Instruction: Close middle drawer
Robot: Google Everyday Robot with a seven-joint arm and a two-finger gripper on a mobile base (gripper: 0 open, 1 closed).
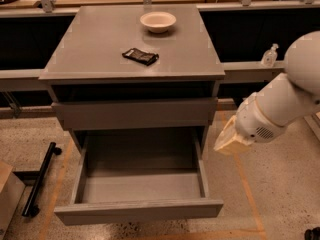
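The grey cabinet (95, 54) stands in the middle of the camera view. Its middle drawer (139, 211) is pulled far out toward me and its inside is empty. The taller top drawer front (132, 114) sits above it, nearly flush. The lowest drawer front is hidden under the open drawer. My gripper (231, 139), on the end of the white arm (285, 104), hangs to the right of the cabinet. It is beside the open drawer's right side, above the floor, and touches nothing.
A white bowl (158, 21) and a dark packet (140, 56) lie on the cabinet top. A clear pump bottle (269, 55) stands on the ledge at the right. A black bar (40, 179) and a box corner (7, 196) are on the floor at the left.
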